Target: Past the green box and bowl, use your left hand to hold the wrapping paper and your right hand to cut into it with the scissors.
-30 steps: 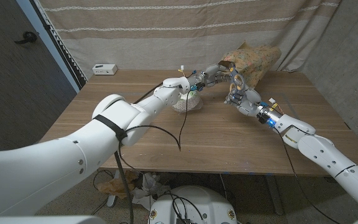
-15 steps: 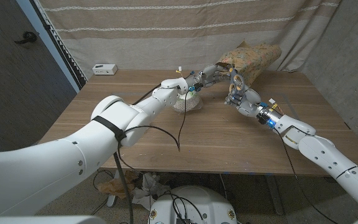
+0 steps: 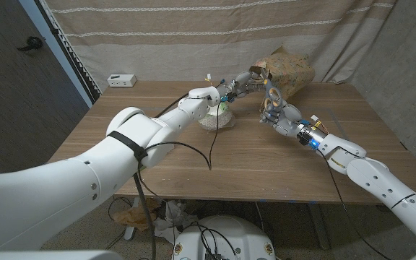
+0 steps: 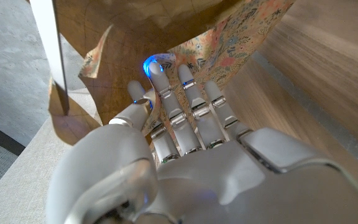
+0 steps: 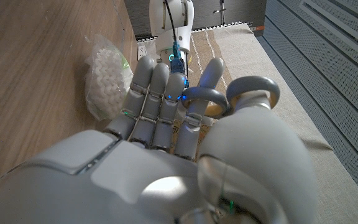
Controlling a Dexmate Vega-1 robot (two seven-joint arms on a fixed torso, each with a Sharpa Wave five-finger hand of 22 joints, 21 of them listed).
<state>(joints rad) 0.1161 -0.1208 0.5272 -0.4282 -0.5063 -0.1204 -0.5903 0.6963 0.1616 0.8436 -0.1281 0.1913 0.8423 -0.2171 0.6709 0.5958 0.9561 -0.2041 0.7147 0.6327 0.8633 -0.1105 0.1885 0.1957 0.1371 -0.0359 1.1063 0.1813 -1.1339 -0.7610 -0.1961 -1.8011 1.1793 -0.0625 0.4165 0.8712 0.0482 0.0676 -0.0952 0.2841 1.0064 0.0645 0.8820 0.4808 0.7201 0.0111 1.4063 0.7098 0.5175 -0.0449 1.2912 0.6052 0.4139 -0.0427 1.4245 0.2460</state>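
Left hand (image 3: pixel 245 81) pinches the paper (image 3: pixel 289 70) at its left edge, steadying it for the right hand (image 3: pixel 273 110), clamped on scissors (image 3: pixel 271 88).

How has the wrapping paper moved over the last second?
Yes: the wrapping paper has swung to the left, its far end no longer jutting right.
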